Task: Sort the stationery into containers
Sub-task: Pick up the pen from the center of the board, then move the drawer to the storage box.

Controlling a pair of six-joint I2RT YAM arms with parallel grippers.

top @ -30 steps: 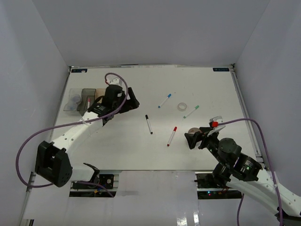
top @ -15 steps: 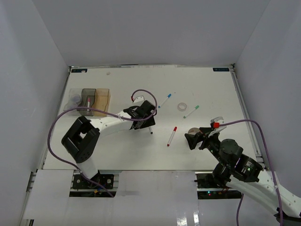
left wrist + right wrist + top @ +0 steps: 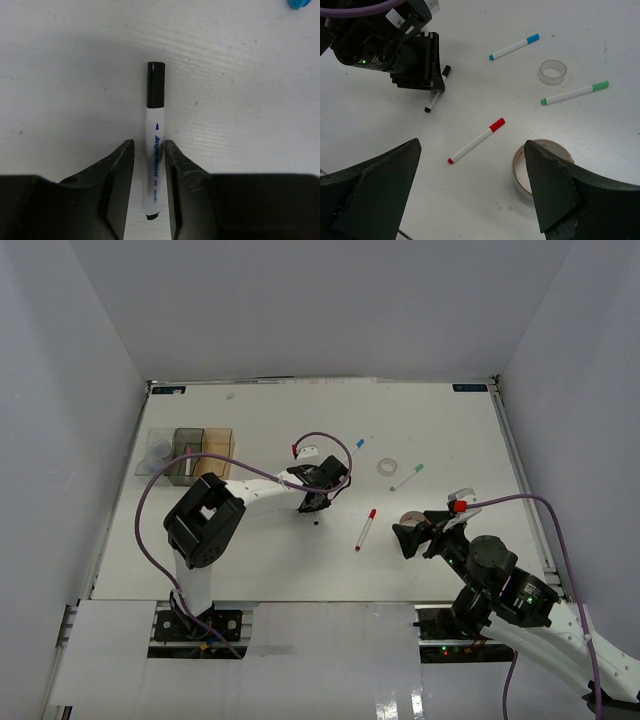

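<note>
**A:** Status near side?

**B:** The right gripper [image 3: 471, 145] is held above the table [image 3: 250, 550], jaws spread wide, nothing gripped. The large tape roll [image 3: 519, 170] is seen flat below it, partly hidden by one finger. The red marker [image 3: 476, 140] is laid flat just beside the roll, not touching it.

**A:** Mid-table?

**B:** The left gripper [image 3: 149, 145] is positioned down at the table surface, jaws narrowed astride the black marker [image 3: 155, 115]. The barrel is flanked by both fingers [image 3: 120, 170]. A sliver of table is visible between one finger and the barrel, so no clamp is confirmed. The marker is flat, with its cap pointed away from the gripper.

**A:** Far side?

**B:** The green marker [image 3: 575, 93], the small tape roll [image 3: 553, 72] and the blue marker [image 3: 514, 47] are left loose on the table, the roll near the green one. At far left a row is formed by the clear bin [image 3: 150, 468], grey bin [image 3: 180, 478] and amber bin [image 3: 222, 435]. The pink marker [image 3: 187, 456] is seen in the grey bin. Other contents can't be resolved.
</note>
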